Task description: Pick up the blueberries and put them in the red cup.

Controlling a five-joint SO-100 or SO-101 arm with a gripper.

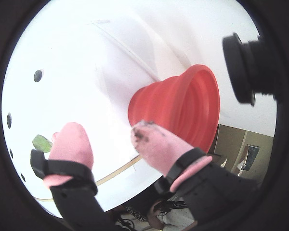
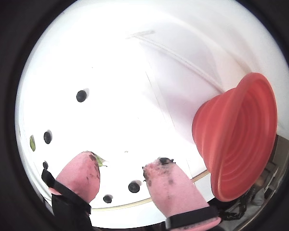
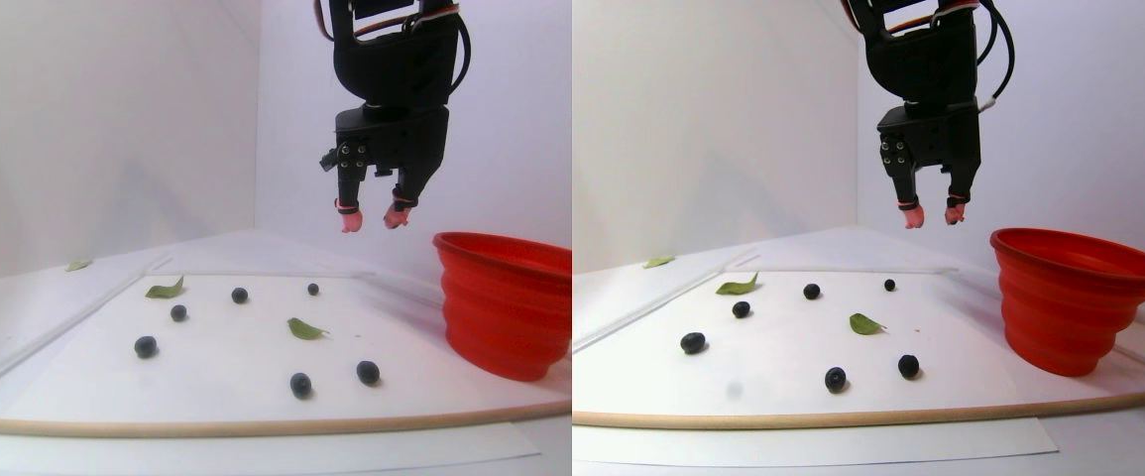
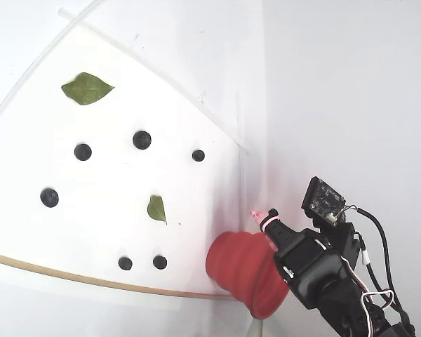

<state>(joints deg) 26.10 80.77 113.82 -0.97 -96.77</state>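
Hovering fingers [image 3: 370,219] beside red cup [image 3: 505,302] rim

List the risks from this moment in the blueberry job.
The soft red ribbed plastic cup stands unsecured at the mat's edge; a descending gripper may nudge or tip it. Small round dark blueberries lie loose and could roll when the open pink-tipped fingers close. Flat green leaves lie nearby and might be grabbed instead.

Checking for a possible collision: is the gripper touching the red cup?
Apart. In the stereo pair view the gripper hangs open in the air, up and left of the red cup, with wall visible between them.
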